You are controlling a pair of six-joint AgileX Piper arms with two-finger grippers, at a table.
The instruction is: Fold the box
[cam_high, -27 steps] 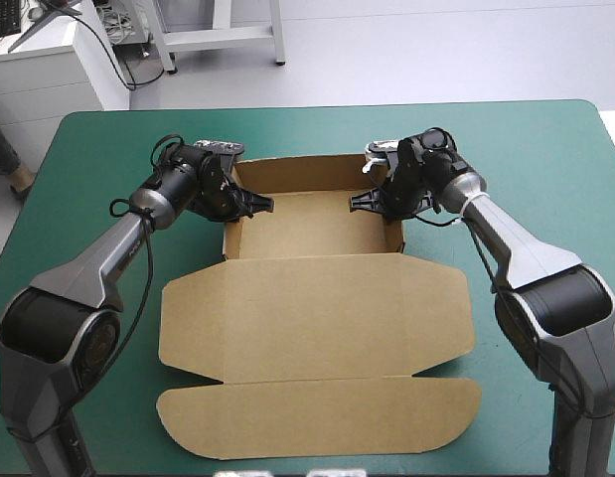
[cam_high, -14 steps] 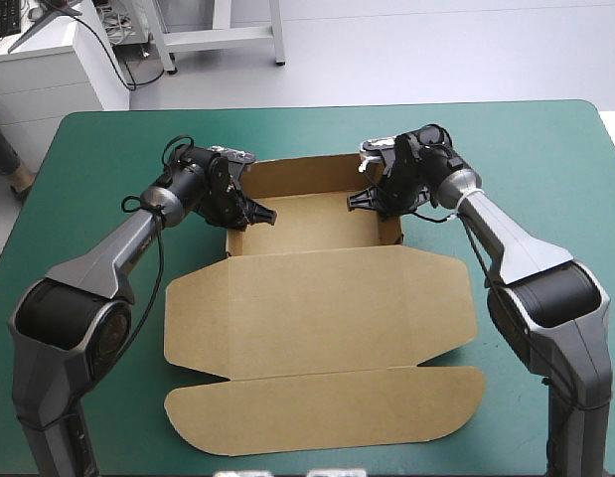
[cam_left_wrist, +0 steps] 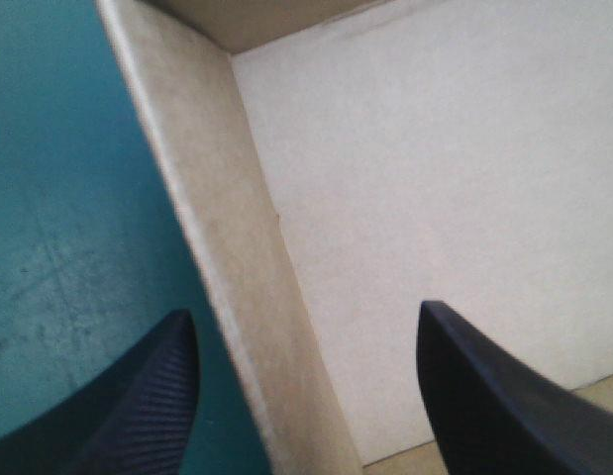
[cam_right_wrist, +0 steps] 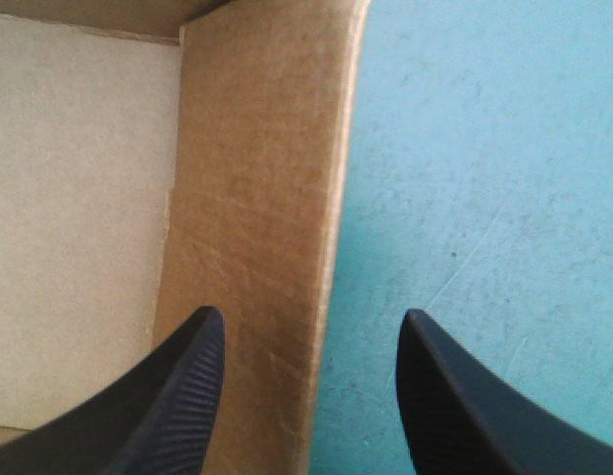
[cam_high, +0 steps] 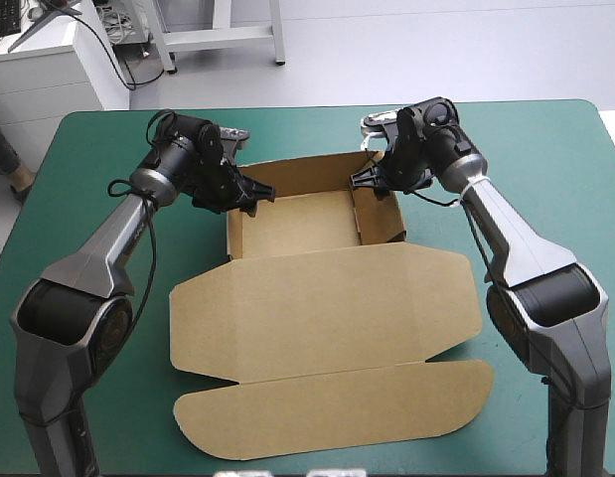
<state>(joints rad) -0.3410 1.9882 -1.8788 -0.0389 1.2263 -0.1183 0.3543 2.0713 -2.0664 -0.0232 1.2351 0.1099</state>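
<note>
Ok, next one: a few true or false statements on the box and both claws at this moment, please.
1. The left claw is open, astride the left wall of the box. True.
2. The right claw is clamped shut on the right wall. False: it is open, with one finger on each side of that wall.
3. The lid lies flat on the table, nearer the robot than the tray. True.
4. The box is a wholly flat sheet. False: its far part has walls raised into a tray.
</note>
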